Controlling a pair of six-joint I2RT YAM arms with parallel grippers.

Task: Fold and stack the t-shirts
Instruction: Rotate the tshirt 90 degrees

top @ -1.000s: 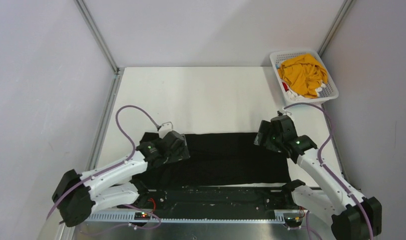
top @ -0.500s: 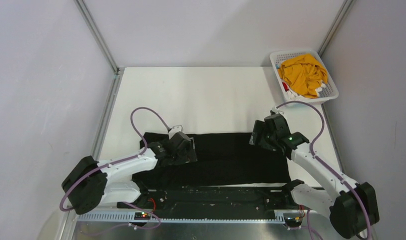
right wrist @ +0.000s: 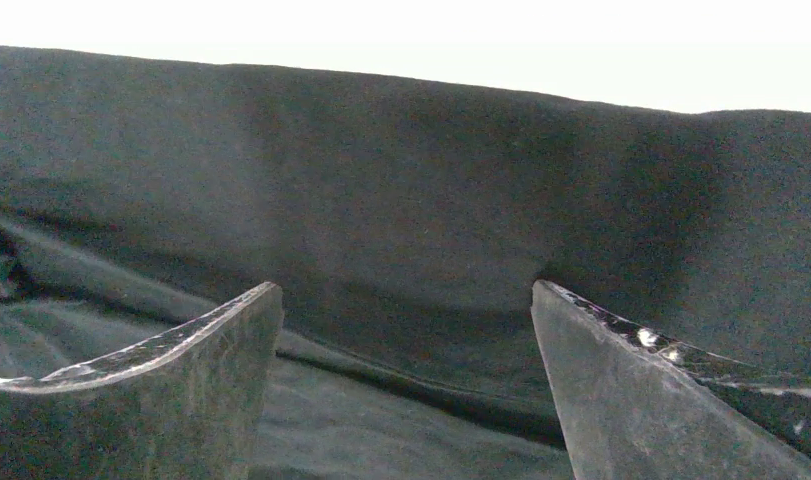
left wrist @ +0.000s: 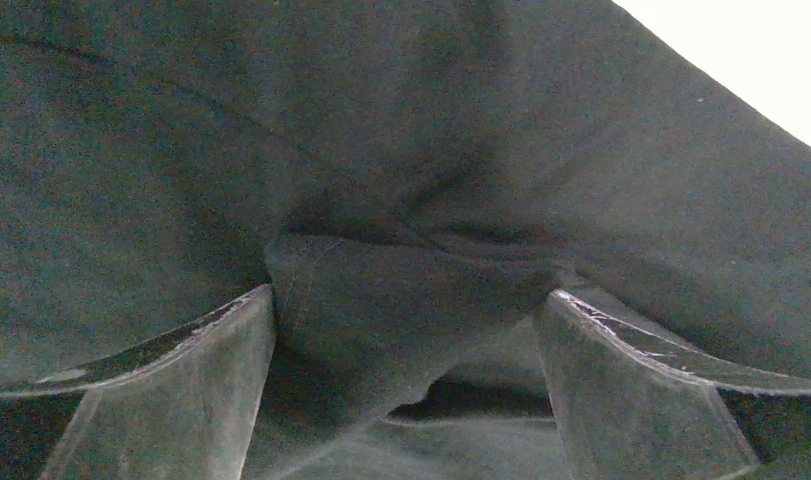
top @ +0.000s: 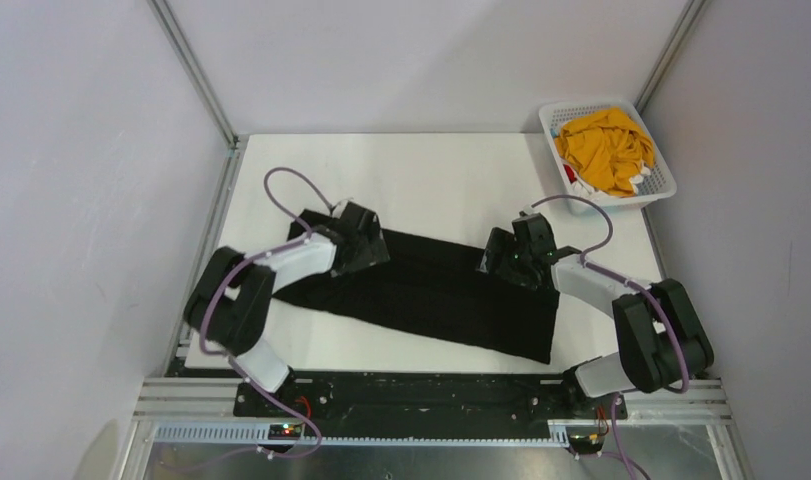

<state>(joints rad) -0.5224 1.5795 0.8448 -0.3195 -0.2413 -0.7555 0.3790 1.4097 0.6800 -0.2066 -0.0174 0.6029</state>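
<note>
Both arms had reached farther from their bases than a second earlier. The black t-shirt (top: 441,300) had shifted with them, from square along the near edge to a slanted band across the table (top: 431,180). Left pincer (top: 359,242): fingers (left wrist: 181,380) spread wide, pressed onto the shirt's left end, with a raised fold (left wrist: 401,290) of black cloth lying unclamped between them. Right pincer (top: 506,262): fingers (right wrist: 171,390) likewise apart, resting at the shirt's far edge, cloth beneath and ahead of them. Well beyond and right of the right pincer, the basket (top: 663,186) held the mustard-yellow t-shirt (top: 606,150) with red and white cloth (top: 579,186).
</note>
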